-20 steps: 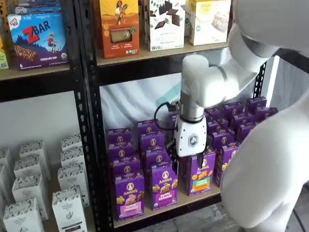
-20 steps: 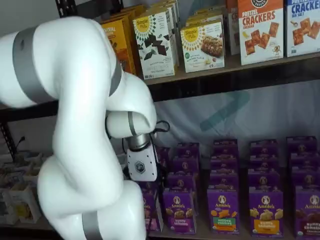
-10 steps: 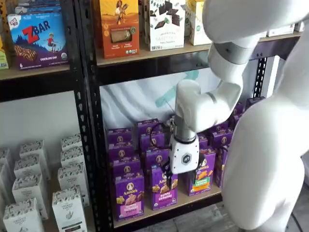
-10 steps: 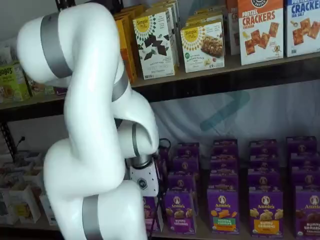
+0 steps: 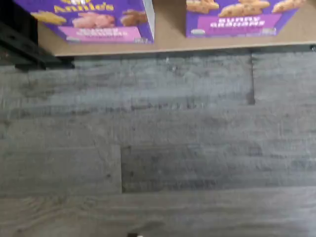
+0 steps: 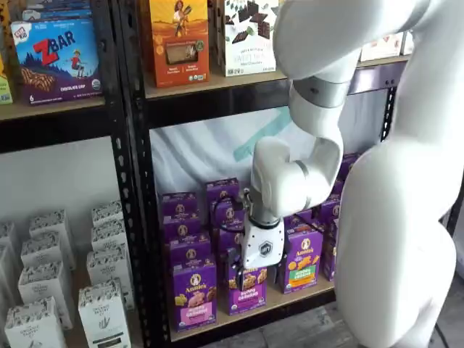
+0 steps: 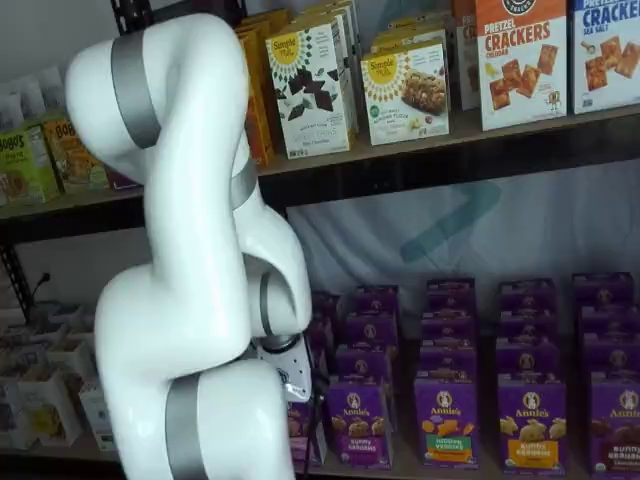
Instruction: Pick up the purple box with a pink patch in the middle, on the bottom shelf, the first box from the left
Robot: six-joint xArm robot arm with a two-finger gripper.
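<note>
The purple box (image 6: 193, 296) with the pink band stands at the left end of the front row on the bottom shelf (image 6: 293, 299). The wrist view shows its pink band (image 5: 98, 22) close to the tan shelf board (image 5: 168, 42). In a shelf view my gripper (image 6: 255, 278) hangs low in front of the neighbouring purple-banded carton (image 6: 246, 288), to the right of the purple box. Its black fingers stand apart, open, with nothing between them. In a shelf view the arm (image 7: 200, 330) hides most of the gripper and the purple box.
Rows of purple Annie's cartons (image 7: 530, 410) fill the bottom shelf, one with a green band (image 6: 301, 262). A black perforated post (image 6: 138, 217) stands left of the purple box, with white cartons (image 6: 43, 283) beyond it. Grey plank floor (image 5: 158, 138) lies below.
The gripper has moved left and lower along the front row, from the green-banded carton to the purple-banded one. Its fingers have stayed apart.
</note>
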